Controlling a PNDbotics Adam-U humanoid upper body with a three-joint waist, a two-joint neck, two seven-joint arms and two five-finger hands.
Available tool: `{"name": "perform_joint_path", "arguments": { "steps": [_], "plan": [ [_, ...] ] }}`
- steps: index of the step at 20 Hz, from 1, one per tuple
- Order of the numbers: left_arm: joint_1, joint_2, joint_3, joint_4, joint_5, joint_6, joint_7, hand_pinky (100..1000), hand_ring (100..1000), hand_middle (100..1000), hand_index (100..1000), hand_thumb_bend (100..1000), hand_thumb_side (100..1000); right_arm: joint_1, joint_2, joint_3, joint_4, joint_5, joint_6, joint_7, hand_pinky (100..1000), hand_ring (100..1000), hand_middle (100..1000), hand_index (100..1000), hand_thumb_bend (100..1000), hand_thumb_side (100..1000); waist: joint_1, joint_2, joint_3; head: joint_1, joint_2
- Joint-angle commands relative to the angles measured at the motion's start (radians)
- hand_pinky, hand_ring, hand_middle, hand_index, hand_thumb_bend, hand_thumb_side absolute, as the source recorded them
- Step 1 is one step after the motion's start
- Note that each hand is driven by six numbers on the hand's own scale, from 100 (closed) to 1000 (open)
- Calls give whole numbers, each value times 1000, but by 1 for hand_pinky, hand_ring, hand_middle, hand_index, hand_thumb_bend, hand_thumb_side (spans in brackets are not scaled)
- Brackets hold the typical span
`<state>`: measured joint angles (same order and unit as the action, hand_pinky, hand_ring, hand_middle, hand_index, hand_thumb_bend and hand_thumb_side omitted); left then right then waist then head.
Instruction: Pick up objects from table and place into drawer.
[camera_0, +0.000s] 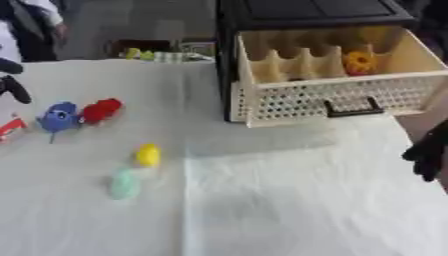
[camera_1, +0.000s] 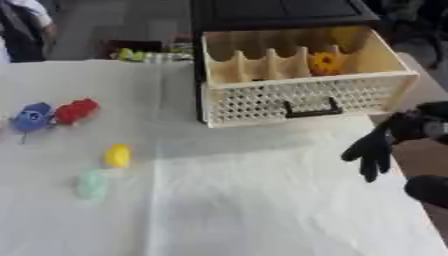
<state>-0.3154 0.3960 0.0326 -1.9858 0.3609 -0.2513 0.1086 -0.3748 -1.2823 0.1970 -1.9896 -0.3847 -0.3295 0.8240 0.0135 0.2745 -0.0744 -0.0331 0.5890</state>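
The cream drawer (camera_1: 306, 97) stands pulled open from a black cabinet (camera_1: 280, 10), with an orange object (camera_1: 326, 62) in one of its compartments. On the white cloth at the left lie a blue toy (camera_0: 59, 117), a red toy (camera_0: 102, 110), a yellow piece (camera_0: 148, 155) and a pale green piece (camera_0: 123, 184). My right hand (camera_1: 376, 145) hangs at the table's right edge below the drawer front, fingers relaxed and holding nothing. Only a black part of my left hand (camera_0: 14, 89) shows at the left edge, above the blue toy.
A red and white thing (camera_0: 10, 127) pokes in at the left edge. Small yellow-green items (camera_0: 157, 55) lie beyond the table's far edge. The drawer's black handle (camera_1: 308, 109) faces me. White cloth (camera_0: 289, 200) covers the table.
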Motion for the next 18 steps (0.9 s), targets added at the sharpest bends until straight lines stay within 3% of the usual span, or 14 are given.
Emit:
{"name": "perform_joint_path", "arguments": {
  "steps": [1,5,12,18],
  "plan": [
    [-3,3,0,-14,-4,3,-6,341,556,596,791,118,902,-36,-23,27,-10,14,19,53,628,744,642,923,277,909,0,-17,4,-11,0],
    [-3,-8,-4,-14,-11,13,-13,339,555,595,789,116,910,-77,-6,67,-10,55,67,65,638,752,651,925,316,911,0,-10,13,-18,-5],
    [-3,-24,-10,-14,-25,30,-22,335,554,595,787,118,924,-140,30,133,-10,109,179,83,660,768,683,946,294,891,0,4,31,-30,-18],
    [-1,-37,-15,-14,-38,45,-30,333,553,595,786,121,938,-187,58,148,-10,126,261,71,674,778,698,953,297,879,-1,12,36,-28,-29]
  ]
}}
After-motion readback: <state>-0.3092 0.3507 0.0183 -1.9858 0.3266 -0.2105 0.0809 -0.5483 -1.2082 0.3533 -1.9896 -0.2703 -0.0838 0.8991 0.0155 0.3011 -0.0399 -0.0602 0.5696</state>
